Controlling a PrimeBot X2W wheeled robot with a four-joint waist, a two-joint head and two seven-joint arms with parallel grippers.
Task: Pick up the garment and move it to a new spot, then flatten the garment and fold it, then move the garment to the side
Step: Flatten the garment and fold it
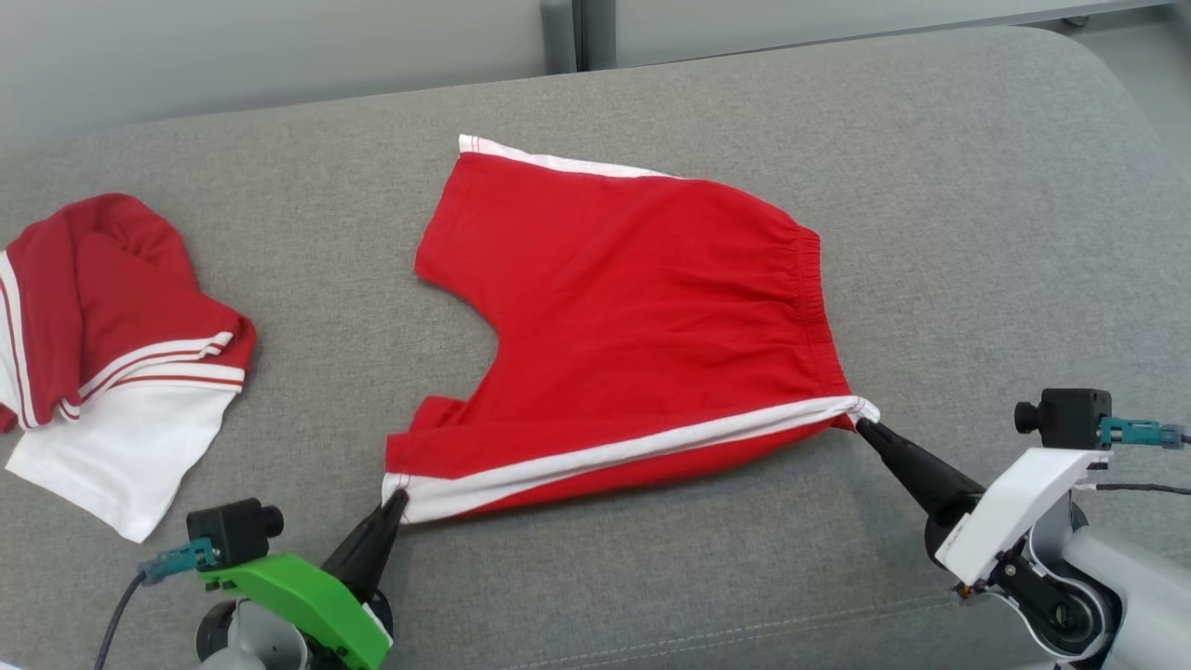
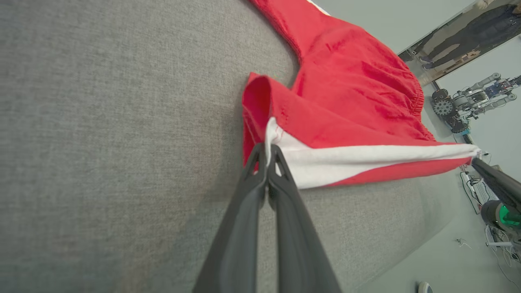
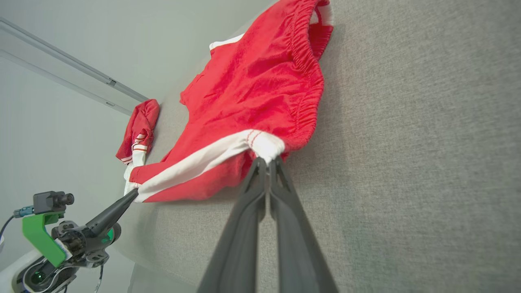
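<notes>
Red shorts (image 1: 633,307) flat on grey couch (image 1: 977,186), white-striped near edge taut between left gripper (image 1: 398,495) and right gripper (image 1: 861,423), each pinching one corner; bulk lies beyond pincers

This looks like a robotics lab, not anyone's home. The wide padded surface covered in grey woven fabric (image 1: 930,233) sits in a bare room with plain pale grey-green walls (image 1: 233,46) and a long metal partition rail (image 3: 81,71). Off to one side stands a grey wheeled robot with exposed gears and wiring (image 2: 464,101). Loose thin cables (image 2: 468,181) trail over the pale floor, and a person in dark clothing (image 2: 480,28) stands nearby.
</notes>
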